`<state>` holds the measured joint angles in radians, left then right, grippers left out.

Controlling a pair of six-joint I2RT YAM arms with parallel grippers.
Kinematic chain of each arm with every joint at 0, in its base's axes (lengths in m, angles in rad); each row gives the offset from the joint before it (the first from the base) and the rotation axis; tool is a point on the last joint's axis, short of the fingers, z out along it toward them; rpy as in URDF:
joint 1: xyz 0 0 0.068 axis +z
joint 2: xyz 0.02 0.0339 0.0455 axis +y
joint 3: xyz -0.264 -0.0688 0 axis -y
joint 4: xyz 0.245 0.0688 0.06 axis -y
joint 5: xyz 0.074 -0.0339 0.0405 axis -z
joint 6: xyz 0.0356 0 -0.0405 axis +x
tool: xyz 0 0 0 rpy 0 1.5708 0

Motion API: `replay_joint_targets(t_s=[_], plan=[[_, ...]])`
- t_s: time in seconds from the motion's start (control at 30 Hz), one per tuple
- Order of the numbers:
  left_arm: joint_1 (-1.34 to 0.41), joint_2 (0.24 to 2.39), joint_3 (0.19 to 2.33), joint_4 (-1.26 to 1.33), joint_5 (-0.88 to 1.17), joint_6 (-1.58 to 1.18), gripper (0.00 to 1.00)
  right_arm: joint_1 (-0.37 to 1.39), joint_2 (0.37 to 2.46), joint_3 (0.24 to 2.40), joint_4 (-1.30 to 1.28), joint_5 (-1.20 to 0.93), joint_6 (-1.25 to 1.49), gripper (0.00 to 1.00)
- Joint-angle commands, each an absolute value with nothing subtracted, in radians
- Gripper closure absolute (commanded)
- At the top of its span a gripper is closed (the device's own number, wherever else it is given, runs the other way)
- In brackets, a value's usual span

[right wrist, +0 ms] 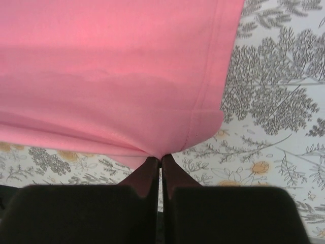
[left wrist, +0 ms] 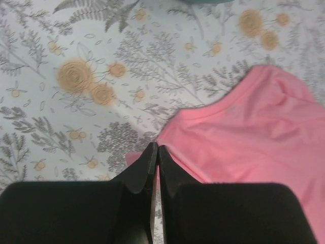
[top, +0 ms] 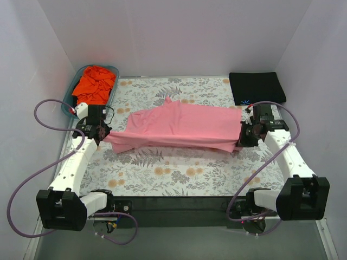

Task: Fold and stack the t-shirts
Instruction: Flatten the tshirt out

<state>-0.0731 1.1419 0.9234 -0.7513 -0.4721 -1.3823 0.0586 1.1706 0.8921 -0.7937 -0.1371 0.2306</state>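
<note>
While the pink t-shirt (top: 179, 127) hangs stretched across the middle of the surface (top: 162, 173), each end is carried by one arm. The left pincer (top: 103, 132) is closed, its fingers pressed together on a thin fold of the garment's left edge. The right pincer (top: 241, 138) is likewise closed, and the hem corner gathers into a point at its tips. The cloth's middle sags toward the surface, and its near edge appears tucked under.

The black t-shirt (top: 256, 86) lies folded at the far right corner, just beyond the right pincer. The orange-red t-shirt (top: 95, 84) sits crumpled in the basket (top: 114, 69) at the far left.

Probable faults from this state:

- Slippage. Each grip takes only a small pinch of soft cotton, so added tension between the arms could pull an edge free.
- Skewed fold. If one arm travels faster or higher than the other, the edges would land out of line.
- Trapped creases. The tucked near edge and the raised flap at the far edge could be pressed into the fold.
- Disturbed stack. A wide swing by the right arm could brush the black t-shirt.
</note>
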Motion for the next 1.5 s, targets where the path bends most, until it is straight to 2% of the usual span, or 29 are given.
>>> replay_joint_targets(t_s=[0.0,0.17,0.27,0.37,0.47,0.53,0.57,0.8,0.93,1.17,1.47], plan=[[-0.06,1.129,0.997,-0.719,-0.398,-1.361,1.0,0.049,1.273,1.014,-0.801,-0.11,0.183,0.99],[-0.06,1.075,0.907,-0.661,-0.281,-1.313,1.0,0.133,1.558,1.181,-0.796,-0.026,0.164,0.98],[-0.06,1.063,0.839,-0.62,-0.253,-1.301,1.0,0.159,1.716,1.327,-0.79,0.093,0.181,0.94],[-0.06,1.057,0.793,-0.571,-0.239,-1.302,1.0,0.198,1.795,1.448,-0.727,0.161,0.193,0.79],[-0.06,1.058,0.755,-0.52,-0.226,-1.302,1.0,0.256,1.827,1.502,-0.709,0.202,0.175,0.58],[-0.06,1.058,0.732,-0.499,-0.222,-1.301,1.0,0.278,1.78,1.458,-0.681,0.204,0.17,0.52],[-0.06,1.055,0.723,-0.489,-0.222,-1.299,1.0,0.287,1.752,1.368,-0.628,0.196,0.169,0.51],[-0.06,1.023,0.667,-0.434,-0.21,-1.285,1.0,0.288,1.542,0.982,-0.387,0.08,0.143,0.51],[-0.06,1.016,0.666,-0.433,-0.21,-1.285,1.0,0.298,1.444,0.859,-0.282,0.071,0.115,0.48],[-0.06,1.005,0.666,-0.431,-0.215,-1.285,1.0,0.307,1.457,0.828,-0.152,0.057,0.098,0.49],[-0.06,0.98,0.655,-0.433,-0.233,-1.282,1.0,0.313,1.577,0.884,-0.071,0.048,0.097,0.5]])
